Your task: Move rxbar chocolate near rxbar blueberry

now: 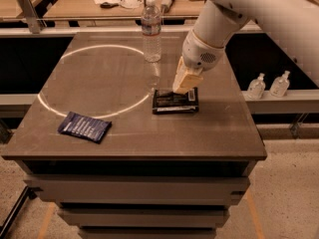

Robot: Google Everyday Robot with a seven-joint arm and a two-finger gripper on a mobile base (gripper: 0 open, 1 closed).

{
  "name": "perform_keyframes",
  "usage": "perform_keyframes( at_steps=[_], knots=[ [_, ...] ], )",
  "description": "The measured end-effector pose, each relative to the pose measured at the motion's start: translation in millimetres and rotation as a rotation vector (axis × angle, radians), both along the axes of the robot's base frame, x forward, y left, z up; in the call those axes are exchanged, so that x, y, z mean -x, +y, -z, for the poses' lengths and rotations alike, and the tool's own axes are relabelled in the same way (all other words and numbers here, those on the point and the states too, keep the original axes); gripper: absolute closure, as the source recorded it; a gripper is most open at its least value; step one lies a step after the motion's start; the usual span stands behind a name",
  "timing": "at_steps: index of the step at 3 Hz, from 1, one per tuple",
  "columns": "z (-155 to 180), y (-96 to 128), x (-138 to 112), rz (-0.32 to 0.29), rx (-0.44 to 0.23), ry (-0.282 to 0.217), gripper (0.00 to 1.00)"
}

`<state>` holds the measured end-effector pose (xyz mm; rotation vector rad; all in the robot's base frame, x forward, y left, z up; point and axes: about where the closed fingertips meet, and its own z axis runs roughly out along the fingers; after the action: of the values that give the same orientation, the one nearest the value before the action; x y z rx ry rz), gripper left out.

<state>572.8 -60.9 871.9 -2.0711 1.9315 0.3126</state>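
The rxbar chocolate (175, 101), a flat black-wrapped bar with white lettering, hangs in my gripper just over the dark table right of centre. My gripper (185, 82) hangs from the white arm, shut on the bar's upper edge. The rxbar blueberry (84, 126), a dark blue wrapper with pale lettering, lies flat near the table's front left, well apart from the black bar.
A clear water bottle (151, 30) stands upright at the back middle of the table (214, 138). A bright ring of light is drawn across the left half. Two small bottles (270, 85) stand on a ledge to the right, beyond the table.
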Motion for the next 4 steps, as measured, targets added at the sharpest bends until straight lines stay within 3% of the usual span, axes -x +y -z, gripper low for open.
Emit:
perform_keyframes(
  at_steps=[2, 4],
  knots=[
    [-9, 11, 7, -0.018, -0.032, -0.014, 1.0],
    [-25, 60, 36, -0.148, -0.094, -0.031, 1.0]
  ],
)
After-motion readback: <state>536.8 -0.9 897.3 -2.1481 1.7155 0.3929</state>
